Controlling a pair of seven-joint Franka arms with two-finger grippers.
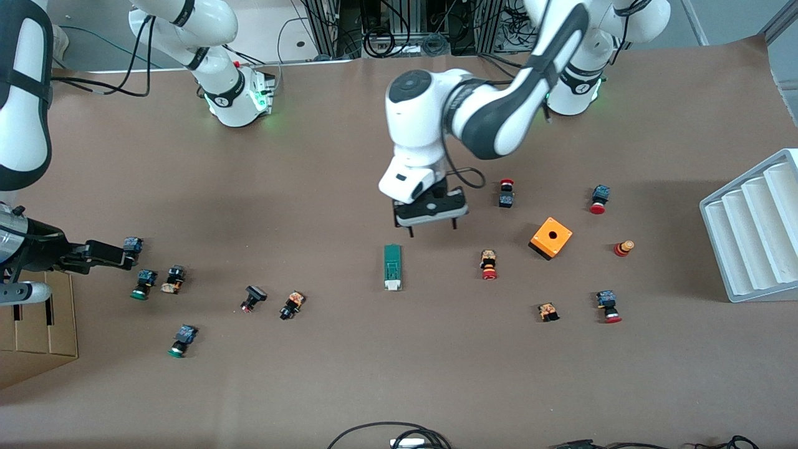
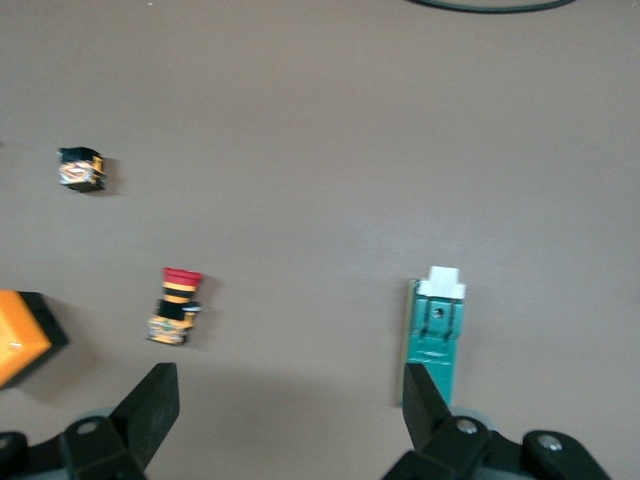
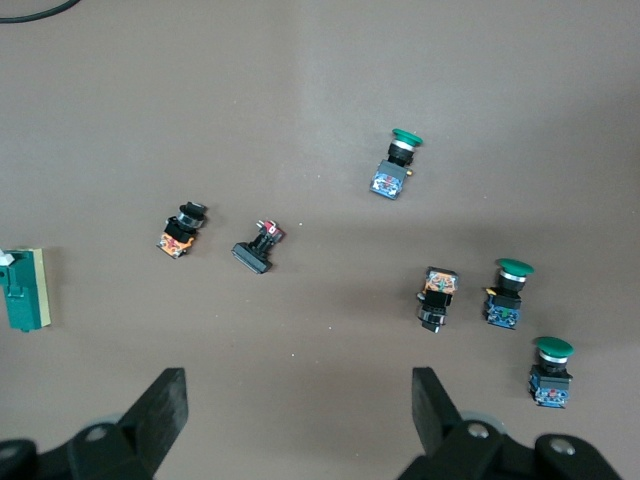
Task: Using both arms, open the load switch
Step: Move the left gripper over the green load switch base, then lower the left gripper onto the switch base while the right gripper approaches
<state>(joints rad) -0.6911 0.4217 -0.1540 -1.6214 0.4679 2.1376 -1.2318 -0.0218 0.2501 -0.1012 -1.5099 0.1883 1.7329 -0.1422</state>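
Observation:
The load switch (image 1: 393, 267) lies flat near the middle of the brown table, a narrow green block with its white end toward the front camera. My left gripper (image 1: 432, 229) hangs open in the air over the table just beside the switch's green end, toward the left arm's end. In the left wrist view the switch (image 2: 437, 325) shows just past one fingertip (image 2: 425, 398), and nothing sits between the fingers of the gripper (image 2: 290, 405). My right gripper (image 1: 128, 254) is open over a group of green-capped push-buttons at the right arm's end; the right wrist view shows the gripper (image 3: 298, 405) empty and the switch (image 3: 24, 290) at the picture's edge.
An orange square box with a hole (image 1: 550, 237) and several red-capped push-buttons (image 1: 489, 264) lie toward the left arm's end. Green-capped buttons (image 1: 143, 284) and black ones (image 1: 292, 305) lie toward the right arm's end. A white ribbed tray (image 1: 748, 237) and a cardboard box (image 1: 37, 330) stand at the table's ends.

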